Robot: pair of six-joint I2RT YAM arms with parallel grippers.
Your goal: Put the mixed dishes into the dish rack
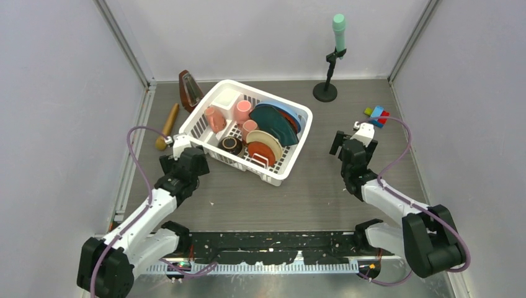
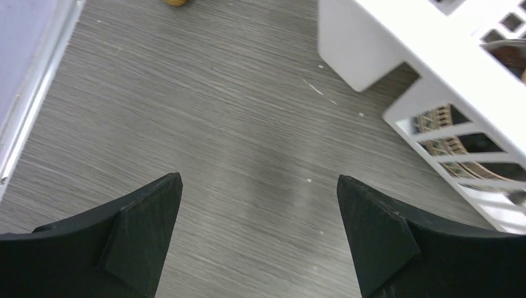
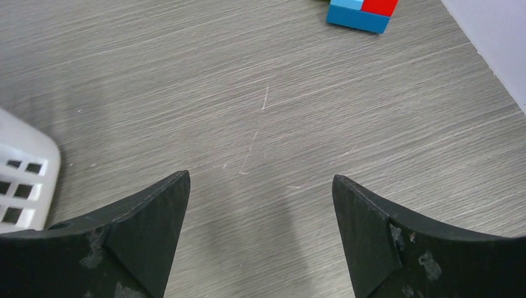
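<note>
My left gripper and right gripper both gape empty; the loaded dish rack sits between them.

No readable text, labels, brand marks, numbers or signs in any of the three views.
</note>
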